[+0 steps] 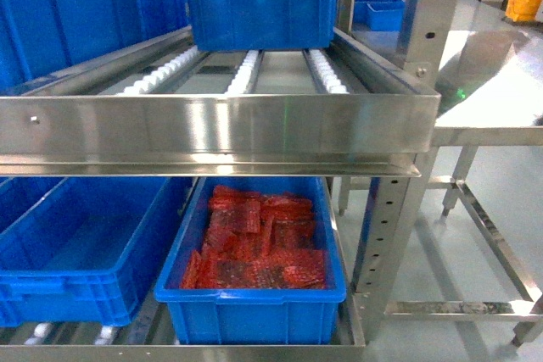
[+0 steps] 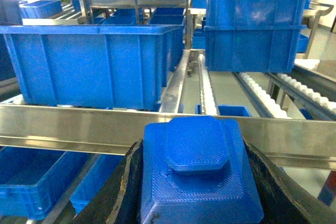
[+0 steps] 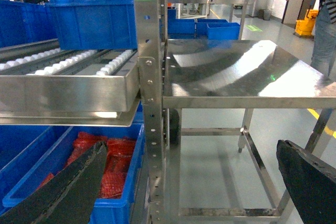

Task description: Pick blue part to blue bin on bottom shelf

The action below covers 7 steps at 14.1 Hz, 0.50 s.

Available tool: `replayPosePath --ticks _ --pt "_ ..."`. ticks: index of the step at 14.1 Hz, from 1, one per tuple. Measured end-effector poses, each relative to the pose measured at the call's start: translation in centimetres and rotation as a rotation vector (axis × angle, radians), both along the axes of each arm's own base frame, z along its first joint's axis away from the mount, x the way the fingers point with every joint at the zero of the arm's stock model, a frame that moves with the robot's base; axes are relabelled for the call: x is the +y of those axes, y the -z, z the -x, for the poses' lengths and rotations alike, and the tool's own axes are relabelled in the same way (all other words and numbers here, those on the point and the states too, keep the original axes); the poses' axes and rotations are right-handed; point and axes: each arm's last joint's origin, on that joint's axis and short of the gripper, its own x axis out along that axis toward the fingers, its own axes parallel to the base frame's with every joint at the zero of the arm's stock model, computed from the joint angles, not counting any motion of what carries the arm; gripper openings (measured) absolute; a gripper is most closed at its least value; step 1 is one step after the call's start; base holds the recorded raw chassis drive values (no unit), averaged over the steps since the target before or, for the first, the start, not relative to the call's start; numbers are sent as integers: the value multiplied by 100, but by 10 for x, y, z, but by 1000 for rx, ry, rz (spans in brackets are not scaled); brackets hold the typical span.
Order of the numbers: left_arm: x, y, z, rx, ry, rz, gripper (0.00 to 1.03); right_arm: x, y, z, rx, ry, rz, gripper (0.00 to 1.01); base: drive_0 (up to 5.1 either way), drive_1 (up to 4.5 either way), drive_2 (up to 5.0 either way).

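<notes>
Blue part [image 2: 197,174], ribbed, with a raised octagonal top, sits clamped between the left gripper's [image 2: 194,192] two dark fingers [image 2: 123,192], near the camera and in front of the rack's steel rail [image 2: 79,127]. Beyond the rail, a large blue bin [image 2: 94,64] stands on the left and two stacked bins [image 2: 254,22] on the right, on white roller tracks [image 2: 207,90]; more racks with blue bins fill the far room.

From the head, the bottom shelf [image 1: 254,352] carries an open blue bin [image 1: 76,252] on the left and, just beside it, a bin of red parts [image 1: 254,252]. Above them runs a roller tier [image 1: 212,129] with a blue bin [image 1: 263,2] far back. A steel table [image 1: 496,99] stands right of the rack on a grey floor [image 1: 501,184].

Right gripper [image 3: 199,182] is spread wide and holds nothing, its fingers [image 3: 68,187] at the frame's two lower corners. A person [image 3: 323,14] stands far right by a yellow bucket [image 3: 305,22].
</notes>
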Motion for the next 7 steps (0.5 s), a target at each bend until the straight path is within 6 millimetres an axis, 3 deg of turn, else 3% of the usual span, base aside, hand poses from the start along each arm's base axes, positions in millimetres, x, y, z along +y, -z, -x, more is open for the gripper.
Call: replayPosePath --ticks 6,7 --pt "0 0 0 -2 -1 0 44 0 0 0 -3 0 0 98 -502 243 243" --pt "0 0 0 0 0 0 44 0 0 0 2 -1 0 98 0 0 0"
